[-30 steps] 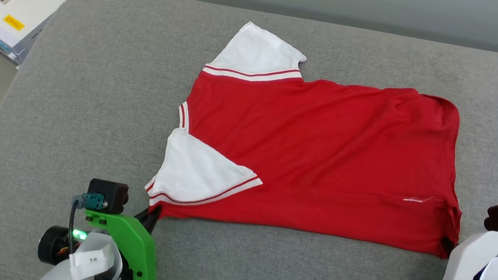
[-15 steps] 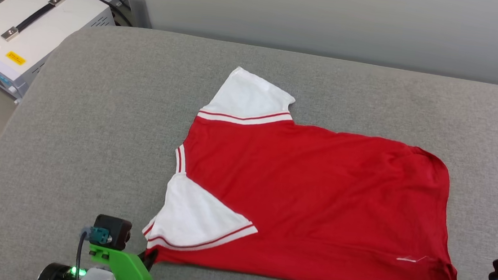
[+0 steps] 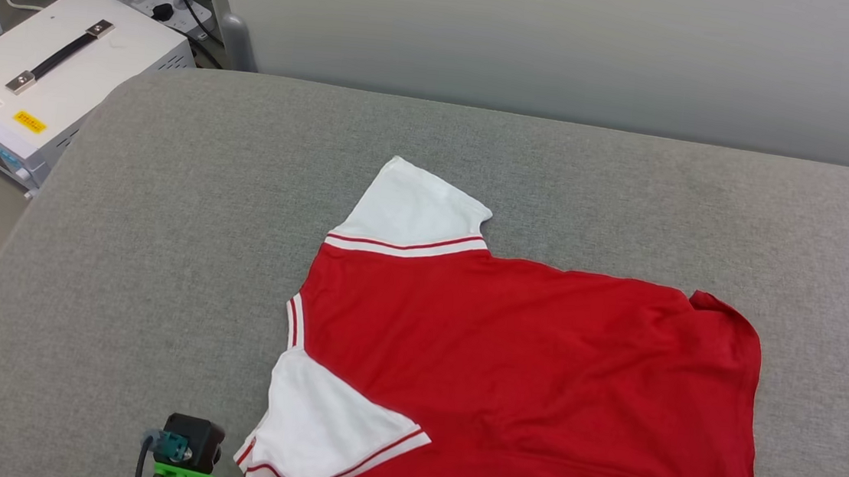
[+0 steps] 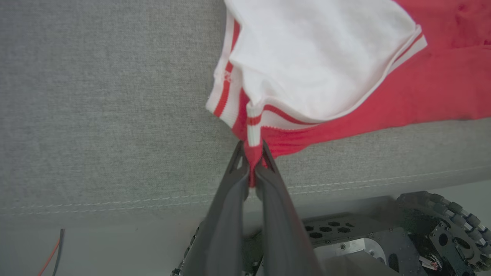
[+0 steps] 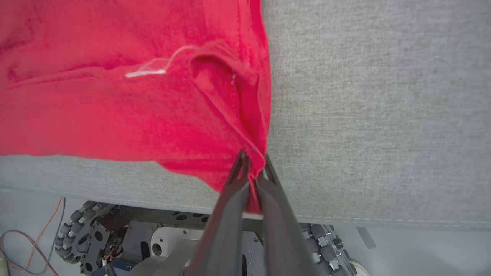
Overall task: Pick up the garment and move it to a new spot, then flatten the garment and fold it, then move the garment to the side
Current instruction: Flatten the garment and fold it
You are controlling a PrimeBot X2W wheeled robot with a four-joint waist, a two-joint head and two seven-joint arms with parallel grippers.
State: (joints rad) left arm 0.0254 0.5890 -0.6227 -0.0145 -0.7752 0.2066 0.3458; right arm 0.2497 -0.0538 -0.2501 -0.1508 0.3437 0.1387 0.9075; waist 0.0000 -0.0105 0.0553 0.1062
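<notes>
Garment: red, white sleeves, lying flat | left gripper, right gripper: both pinching its corners

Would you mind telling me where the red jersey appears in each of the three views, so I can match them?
Head view: the red jersey lies across the lower centre and right, white sleeves at its left.
Left wrist view: upper right, its striped sleeve corner pinched in the left hand.
Right wrist view: upper left, a red hem corner pinched in the right hand.
Shared landmark: the grey cushion beneath it.
</notes>
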